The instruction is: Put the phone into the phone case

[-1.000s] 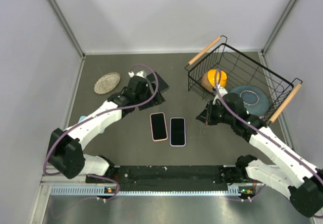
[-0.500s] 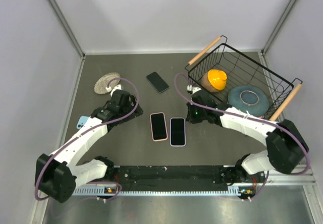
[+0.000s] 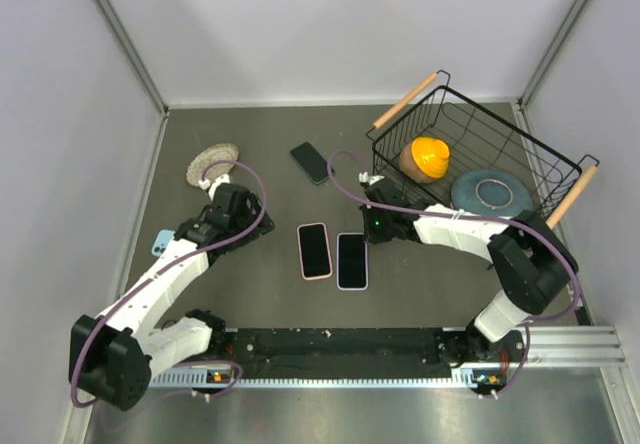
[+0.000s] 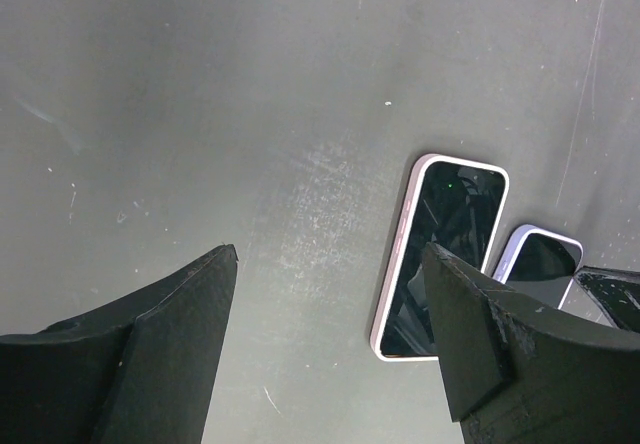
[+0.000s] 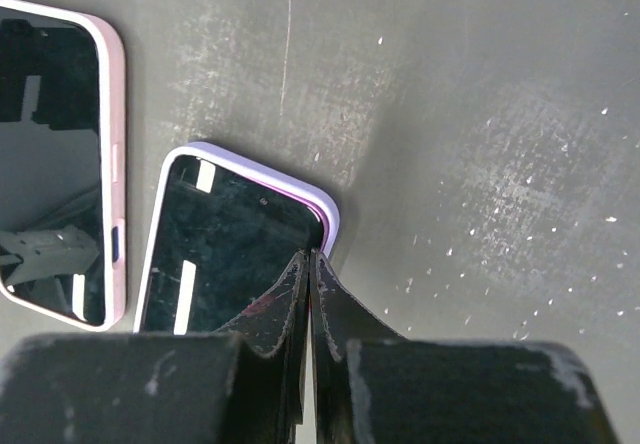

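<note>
The phone (image 5: pixel 225 264) lay in the lavender case (image 5: pixel 331 216), left of the wire basket (image 3: pixel 475 144) and nearer the arms. It looked stiff, slick and light, best pressed flat at its edges. The right gripper (image 5: pixel 309 256), fingers pressed together, met its corner. The left gripper (image 4: pixel 330 252) hung spread, farther from the basket.

1. A black wire basket (image 3: pixel 478 142) with wooden handles stands far right.
2. An orange dome (image 3: pixel 425 156) and a blue plate (image 3: pixel 493 192) lie inside it.
3. A round woven mat (image 3: pixel 210 159) lies far left.
</note>
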Tool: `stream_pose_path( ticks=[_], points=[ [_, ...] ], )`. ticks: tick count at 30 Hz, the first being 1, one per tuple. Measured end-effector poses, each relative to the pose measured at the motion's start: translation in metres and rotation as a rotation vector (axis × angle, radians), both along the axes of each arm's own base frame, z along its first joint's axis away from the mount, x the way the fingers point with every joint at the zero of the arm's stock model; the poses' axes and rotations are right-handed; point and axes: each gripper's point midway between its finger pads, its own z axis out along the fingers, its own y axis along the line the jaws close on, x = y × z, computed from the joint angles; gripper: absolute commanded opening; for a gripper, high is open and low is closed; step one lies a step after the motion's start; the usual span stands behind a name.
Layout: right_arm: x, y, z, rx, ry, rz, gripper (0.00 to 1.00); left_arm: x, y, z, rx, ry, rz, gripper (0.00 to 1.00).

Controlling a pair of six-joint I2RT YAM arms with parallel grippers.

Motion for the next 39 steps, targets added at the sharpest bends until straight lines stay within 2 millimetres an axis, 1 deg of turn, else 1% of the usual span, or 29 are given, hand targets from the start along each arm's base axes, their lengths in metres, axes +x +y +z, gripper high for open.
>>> stream_pose_path(
  ticks=[3, 11, 16, 18, 20, 22, 23, 25, 26, 27, 28, 29, 30, 31, 34, 35, 37, 38, 39],
  points=[
    [0.001, 0.001, -0.008, -0.008, 0.011, -0.001, 0.00, 0.000, 0.002, -0.001, 0.001, 0.004, 0.008, 0.80],
    [0.001, 0.000, -0.009, 0.006, -0.009, -0.012, 0.00, 0.002, 0.009, -0.003, 0.004, 0.008, 0.034, 0.80],
    [0.002, -0.001, -0.010, 0.003, -0.021, -0.021, 0.00, 0.004, 0.010, -0.016, 0.019, 0.058, 0.043, 0.82],
    [0.002, -0.001, -0.010, 0.006, -0.027, -0.023, 0.00, 0.008, 0.009, -0.019, 0.023, 0.077, 0.041, 0.84],
    [0.001, 0.000, -0.010, 0.008, -0.032, -0.021, 0.00, 0.019, 0.004, -0.016, 0.023, 0.083, 0.038, 0.86],
    [0.001, 0.000, -0.008, 0.013, -0.037, -0.019, 0.07, 0.036, -0.003, -0.011, 0.019, 0.085, 0.032, 0.87],
    [0.000, 0.000, -0.007, 0.016, -0.037, -0.018, 0.14, 0.047, -0.009, -0.008, 0.012, 0.083, 0.026, 0.87],
    [-0.004, -0.002, -0.005, 0.016, -0.031, -0.014, 0.23, 0.068, -0.019, -0.002, 0.000, 0.084, 0.013, 0.88],
    [-0.007, -0.004, -0.003, 0.016, -0.027, -0.012, 0.34, 0.081, -0.026, 0.002, -0.012, 0.078, 0.004, 0.88],
    [-0.011, -0.006, 0.003, 0.017, -0.024, -0.010, 0.39, 0.093, -0.033, 0.004, -0.021, 0.076, -0.005, 0.88],
    [-0.013, -0.008, 0.011, 0.027, -0.032, -0.009, 0.42, 0.104, -0.039, 0.006, -0.030, 0.074, -0.013, 0.88],
    [-0.014, -0.008, 0.024, 0.046, -0.055, -0.008, 0.48, 0.115, -0.043, 0.008, -0.035, 0.069, -0.018, 0.88],
    [-0.015, -0.008, 0.036, 0.067, -0.076, -0.006, 0.50, 0.122, -0.047, 0.008, -0.038, 0.070, -0.022, 0.88],
    [-0.015, -0.008, 0.053, 0.098, -0.112, -0.004, 0.53, 0.131, -0.050, 0.008, -0.038, 0.072, -0.023, 0.86],
    [-0.017, -0.010, 0.108, 0.203, -0.236, 0.004, 0.55, 0.157, -0.062, 0.007, -0.051, 0.054, -0.034, 0.84],
    [-0.019, -0.012, 0.124, 0.234, -0.270, 0.006, 0.56, 0.165, -0.066, 0.007, -0.060, 0.037, -0.045, 0.83],
    [-0.025, -0.015, 0.147, 0.279, -0.322, 0.010, 0.58, 0.176, -0.076, 0.006, -0.089, 0.007, -0.083, 0.82],
    [-0.028, -0.018, 0.158, 0.301, -0.348, 0.011, 0.60, 0.181, -0.082, 0.006, -0.108, -0.013, -0.104, 0.81],
    [-0.031, -0.021, 0.165, 0.314, -0.364, 0.011, 0.62, 0.187, -0.089, 0.007, -0.132, -0.033, -0.129, 0.81]
  ],
)
